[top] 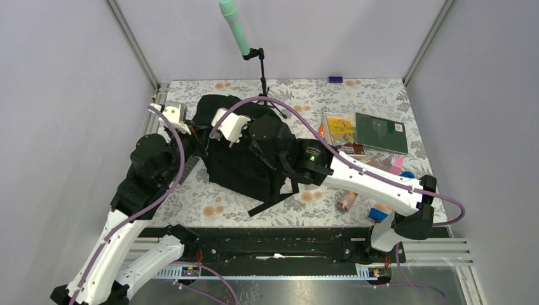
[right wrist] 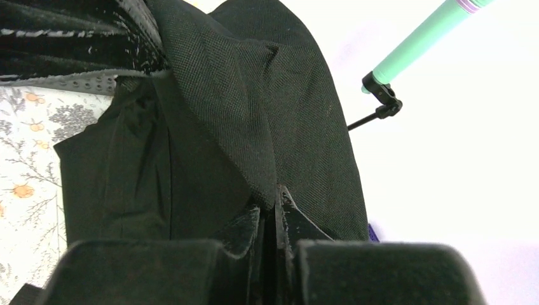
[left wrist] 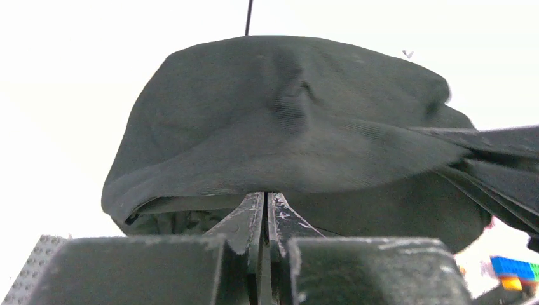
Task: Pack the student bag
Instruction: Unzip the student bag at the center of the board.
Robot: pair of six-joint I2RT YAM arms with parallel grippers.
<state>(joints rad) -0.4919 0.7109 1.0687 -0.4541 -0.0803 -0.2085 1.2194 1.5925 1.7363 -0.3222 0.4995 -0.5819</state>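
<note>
The student bag [top: 245, 162] is seen held up over the floral table [top: 356, 95], left of centre, between the two arms. The left gripper [left wrist: 266, 202] is found closed, jaws pressed together on the lower edge of the bag's black fabric, which is draped above it. The right gripper [right wrist: 275, 202] is likewise closed, a fold of the bag's woven cloth pinched at its tips. A green book [top: 380, 132] and a coloured block [top: 378, 213] are noted right of the bag, apart from it
</note>
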